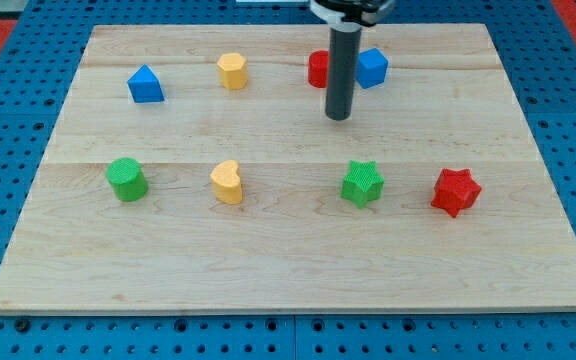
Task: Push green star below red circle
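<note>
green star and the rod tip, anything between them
Nothing: in the camera view, only bare wood lies between my tip and the green star.

Wood board point(268, 250) w/ 8 blocks, green star point(362, 184), red circle point(317, 69), red star point(455, 191), yellow heart point(227, 182)

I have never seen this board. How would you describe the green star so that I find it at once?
Start from the wooden board and follow its lower row of four blocks from the view's left: green cylinder, yellow heart, then the green star, with the red star at its right. It lies below my tip, apart from it. It is the only block both green and star-shaped.
</note>
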